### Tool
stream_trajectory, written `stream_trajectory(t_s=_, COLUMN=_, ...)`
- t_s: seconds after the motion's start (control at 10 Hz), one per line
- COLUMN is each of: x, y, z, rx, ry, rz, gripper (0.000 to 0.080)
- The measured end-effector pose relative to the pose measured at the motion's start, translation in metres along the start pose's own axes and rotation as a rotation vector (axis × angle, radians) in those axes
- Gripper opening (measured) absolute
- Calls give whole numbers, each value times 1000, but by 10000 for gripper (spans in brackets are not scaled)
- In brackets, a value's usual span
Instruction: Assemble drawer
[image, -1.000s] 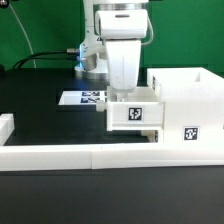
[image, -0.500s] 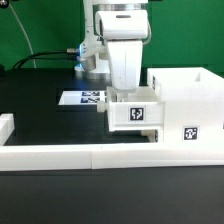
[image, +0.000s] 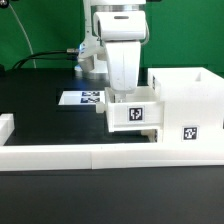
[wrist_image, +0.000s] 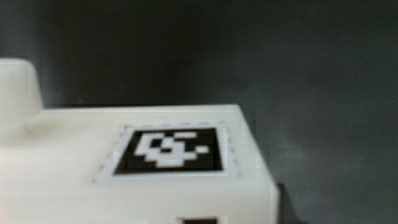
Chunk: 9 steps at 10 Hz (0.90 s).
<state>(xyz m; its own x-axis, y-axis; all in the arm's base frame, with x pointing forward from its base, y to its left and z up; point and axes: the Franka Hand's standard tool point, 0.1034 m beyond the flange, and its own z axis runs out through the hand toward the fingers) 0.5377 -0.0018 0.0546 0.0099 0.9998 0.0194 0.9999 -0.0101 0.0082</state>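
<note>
While jaws' grip state untellable, tagged drawer tray (image: 131, 113) directly beneath gripper (image: 123, 92).

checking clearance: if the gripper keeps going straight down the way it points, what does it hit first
Most likely the white tray right beneath the gripper; it may already be touching, since the jaws are hidden and depth is unclear.

The housing (image: 185, 105) stood on the table (image: 45, 120), toward the exterior view's right. A tray (image: 133, 113) sat against the housing's side, on the exterior view's left of it, with the arm (image: 122, 45) directly above that tray. The marker board (image: 84, 98) lay flat on the table behind the tray and further from the housing. A long wall strip (image: 100, 156) ran across in front of the housing and tray.
</note>
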Motion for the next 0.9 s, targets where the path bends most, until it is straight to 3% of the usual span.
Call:
stream_trajectory(t_s=0.6, x=23, y=2, z=-2, rx=-4, ry=4, rz=-17, gripper=44)
stream_trajectory(t_s=0.9, x=24, y=3, z=-3, rx=-5, ry=3, rz=-17, gripper=44)
